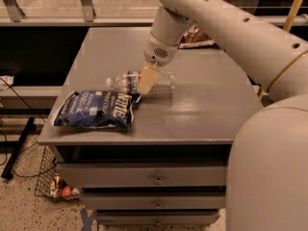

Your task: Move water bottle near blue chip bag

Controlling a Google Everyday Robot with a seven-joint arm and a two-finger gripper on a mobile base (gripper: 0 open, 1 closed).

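Camera view: the water bottle [162, 82] lies horizontally over the left-centre of the grey table [207, 112], its white cap pointing toward the table's left edge and its base toward the middle of the top. The gripper [146, 86] is opening around the bottle at its labelled middle. One cream finger [147, 77] crosses the near side of the bottle, and the other is hidden behind it. Whether the bottle rests on the surface or is held just above it cannot be told.

The blue chip bag [94, 110] lies flat just in front of the bottle and to its left, filling the table's front-left corner. Its long lower edge runs near the front edge of the table and its left end sits near the left edge. The bag's upper right corner lies just in front of the bottle's middle, below the finger; contact between them cannot be made out.

To the right of the bottle and bag, bare table top extends to the right edge, and bare surface also stretches behind the bottle toward the rear edge. The arm [216, 23] reaches down from the upper right, partly covering a brown chip bag [196, 37] near the rear of the table, well apart from the bottle. Drawers [156, 179] sit beneath the front edge. A wire basket [48, 177] stands on the floor beside the table's lower left.
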